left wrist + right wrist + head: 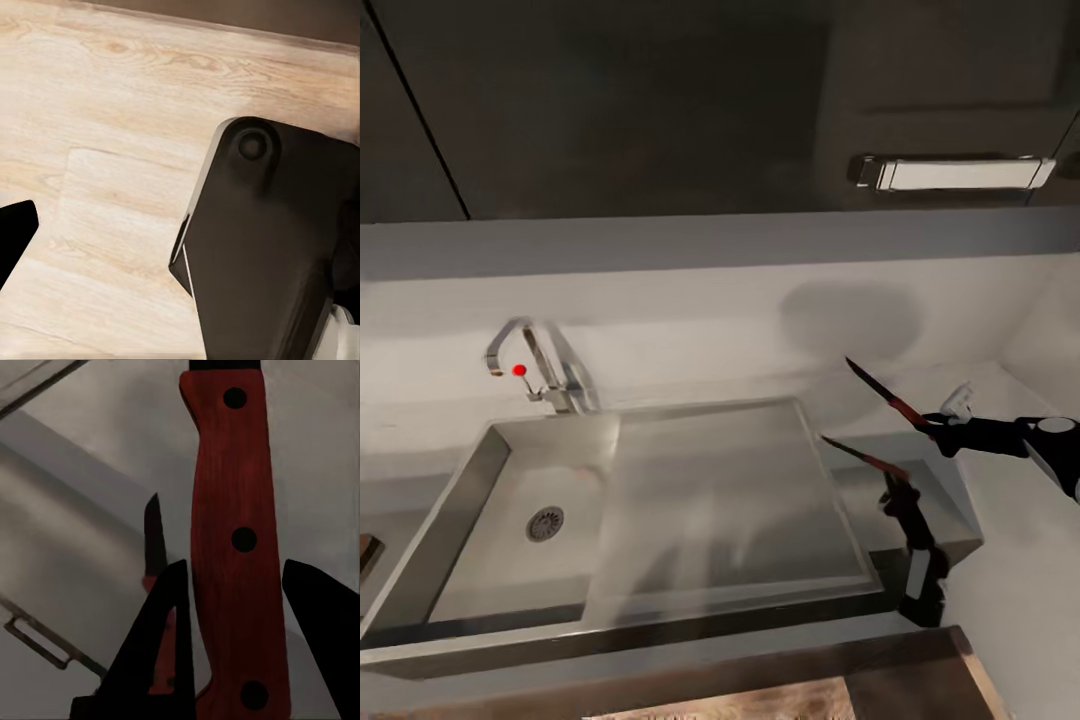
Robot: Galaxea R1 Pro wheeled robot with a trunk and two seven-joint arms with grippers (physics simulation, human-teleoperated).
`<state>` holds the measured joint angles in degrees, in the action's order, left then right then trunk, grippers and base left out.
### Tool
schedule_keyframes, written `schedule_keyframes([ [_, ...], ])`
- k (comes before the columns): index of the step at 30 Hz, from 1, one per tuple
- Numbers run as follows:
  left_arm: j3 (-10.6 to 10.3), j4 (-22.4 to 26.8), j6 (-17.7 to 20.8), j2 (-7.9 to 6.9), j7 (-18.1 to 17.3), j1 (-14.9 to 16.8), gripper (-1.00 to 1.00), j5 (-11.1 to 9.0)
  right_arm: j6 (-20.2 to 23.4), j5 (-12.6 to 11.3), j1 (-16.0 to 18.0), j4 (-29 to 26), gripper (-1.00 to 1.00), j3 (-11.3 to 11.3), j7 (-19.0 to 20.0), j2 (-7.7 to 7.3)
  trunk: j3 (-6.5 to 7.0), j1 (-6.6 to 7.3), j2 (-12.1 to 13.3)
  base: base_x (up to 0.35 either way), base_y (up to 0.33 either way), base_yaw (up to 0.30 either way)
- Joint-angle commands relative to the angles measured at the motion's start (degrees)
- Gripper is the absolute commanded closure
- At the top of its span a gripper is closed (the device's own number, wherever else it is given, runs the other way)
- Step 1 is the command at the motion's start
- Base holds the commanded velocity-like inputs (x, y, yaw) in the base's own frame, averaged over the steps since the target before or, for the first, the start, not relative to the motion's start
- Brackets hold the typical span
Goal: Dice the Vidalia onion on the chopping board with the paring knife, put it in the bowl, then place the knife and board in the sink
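Note:
In the head view my right gripper (940,424) is shut on the paring knife (888,393) and holds it in the air, above the counter just right of the sink (460,520). The dark blade points up and toward the wall. The knife and arm are mirrored on the shiny surface below. Up close in the right wrist view, the red riveted handle (236,540) sits between the black fingers (161,652) of my right gripper (236,607). The sink has a round drain (545,523), a flat drainboard (730,500) and a chrome tap (540,365). The basin holds nothing. Onion and bowl are out of view.
A brown wooden corner (365,552) pokes in at the far left edge of the counter. Dark wall cabinets with a bar handle (960,172) hang above. The left wrist view looks down on a pale wood floor (112,112) and a dark robot part (270,247).

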<state>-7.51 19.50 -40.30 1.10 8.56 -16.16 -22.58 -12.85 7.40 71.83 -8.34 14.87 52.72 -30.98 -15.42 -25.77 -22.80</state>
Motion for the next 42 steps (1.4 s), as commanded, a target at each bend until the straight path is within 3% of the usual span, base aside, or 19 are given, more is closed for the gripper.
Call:
schedule_keyframes([
  [1, -0.5, 0.1, -0.1, -0.08, 0.6, 0.0, -1.0, -0.1, -0.4, 0.6, 0.1, 0.0, 1.0, -0.1, 0.0, 0.37, -0.1, -0.01, -0.1, -0.247, 0.21, 0.0],
  [16, -0.5, 0.1, -0.2, -0.08, 0.4, 0.0, -1.0, -0.1, -0.4, 0.8, 0.1, 0.1, 1.0, -0.1, -0.7, 3.19, -0.1, -0.01, -0.1, -0.059, 0.283, 0.0],
  [21, -0.5, 0.1, -0.2, -0.06, 0.4, 0.0, -1.0, -0.1, -0.5, 0.8, 0.1, 0.2, 1.0, -0.1, -5.9, 5.64, -0.1, -0.01, -0.1, 0.0, 0.3, 0.0],
  [42, -0.5, 0.1, -0.2, 0.17, 0.4, 0.0, -1.0, -0.1, -0.5, 0.8, 0.1, 0.6, 1.0, -0.1, -6.7, 6.18, -0.1, -0.01, -0.1, -0.143, 0.272, 0.0],
])
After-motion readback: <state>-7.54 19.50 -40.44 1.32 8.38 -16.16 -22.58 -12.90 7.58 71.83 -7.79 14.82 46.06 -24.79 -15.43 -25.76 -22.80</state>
